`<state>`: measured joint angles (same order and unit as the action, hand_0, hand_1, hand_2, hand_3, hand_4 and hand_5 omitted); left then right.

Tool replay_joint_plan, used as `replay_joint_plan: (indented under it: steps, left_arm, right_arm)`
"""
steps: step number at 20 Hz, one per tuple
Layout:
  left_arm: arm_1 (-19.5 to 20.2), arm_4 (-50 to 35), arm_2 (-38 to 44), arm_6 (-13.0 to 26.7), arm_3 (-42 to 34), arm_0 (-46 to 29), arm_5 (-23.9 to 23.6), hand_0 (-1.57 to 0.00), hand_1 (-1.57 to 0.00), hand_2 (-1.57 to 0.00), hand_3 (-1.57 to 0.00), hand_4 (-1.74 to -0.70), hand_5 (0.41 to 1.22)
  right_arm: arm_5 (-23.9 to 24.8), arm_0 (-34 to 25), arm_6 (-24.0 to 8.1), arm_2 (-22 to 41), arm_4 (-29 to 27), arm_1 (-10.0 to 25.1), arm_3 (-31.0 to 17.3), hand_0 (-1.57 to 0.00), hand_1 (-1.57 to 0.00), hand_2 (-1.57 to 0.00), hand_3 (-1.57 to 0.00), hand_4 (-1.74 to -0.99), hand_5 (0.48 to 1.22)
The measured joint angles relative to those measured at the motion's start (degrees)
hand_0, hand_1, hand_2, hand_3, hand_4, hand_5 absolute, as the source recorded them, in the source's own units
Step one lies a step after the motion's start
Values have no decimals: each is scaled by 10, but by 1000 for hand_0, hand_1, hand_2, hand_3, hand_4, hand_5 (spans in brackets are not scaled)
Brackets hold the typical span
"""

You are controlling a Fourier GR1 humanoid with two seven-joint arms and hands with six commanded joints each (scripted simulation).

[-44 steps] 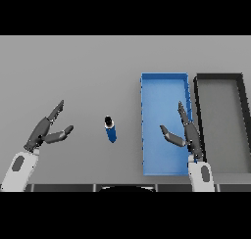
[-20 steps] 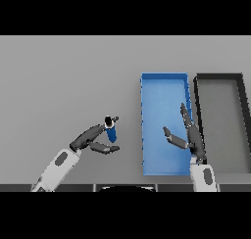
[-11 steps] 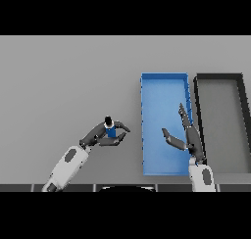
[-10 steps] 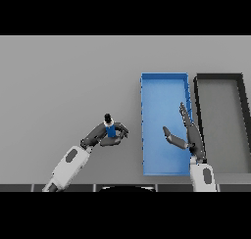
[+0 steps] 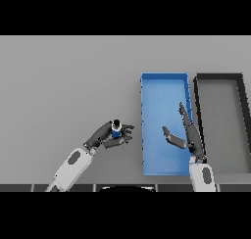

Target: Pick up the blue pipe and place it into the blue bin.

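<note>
- The blue pipe (image 5: pixel 116 130) stands about upright, its dark top end showing, in the grip of the left robot hand (image 5: pixel 110 136), whose fingers and thumb curl round the lower part of it.
- Whether the pipe rests on the counter (image 5: pixel 68 86) or is lifted just off it cannot be told from this view.
- So the grasp looks made; the carrying and the placing are judged to be left.
- The blue bin (image 5: pixel 164 81) lies at about 3 o'clock from the pipe, just beside the left robot hand's fingertips, with its near wall between them. The pipe is outside the bin.
- The pipe must yet be carried over that wall and let go inside.
- The right robot hand (image 5: pixel 188 135) hovers over the bin's right half with fingers straight and spread apart, holding nothing; it may stand in the way of a drop on that side.
- A dark bin (image 5: pixel 221 78) lies at 3 o'clock beyond the blue one, touching or nearly touching it, and plays no part in the task.
</note>
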<state>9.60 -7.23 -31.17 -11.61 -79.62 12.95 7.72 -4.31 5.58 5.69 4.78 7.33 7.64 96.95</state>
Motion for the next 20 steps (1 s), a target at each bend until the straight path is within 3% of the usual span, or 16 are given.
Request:
replay_joint_plan:
  steps: [4,10,12,20]
  left_arm:
    - [3,-8,-11,-6,-57,10,11,-1539,-1543,-1546,-1441,-1720,1210]
    - [2,-27,-17,71,-99,49,21,-1563,-1564,-1565,-1443,-1726,1218]
    - [7,-25,-18,80,-100,50,23,-1566,-1566,-1567,-1441,-1727,1219]
    - [3,-24,-23,93,-104,52,23,-1570,-1570,-1570,-1442,-1730,1220]
  right_arm:
    - [2,-2,6,-1,4,2,-3,1,1,1,1,-1221,631]
    - [-2,-2,14,-3,5,8,-6,1,1,1,1,-1195,635]
    - [-2,-3,10,-7,2,10,-6,1,1,1,1,-1186,629]
    - [30,43,24,5,14,-28,13,1,1,1,1,-1207,619]
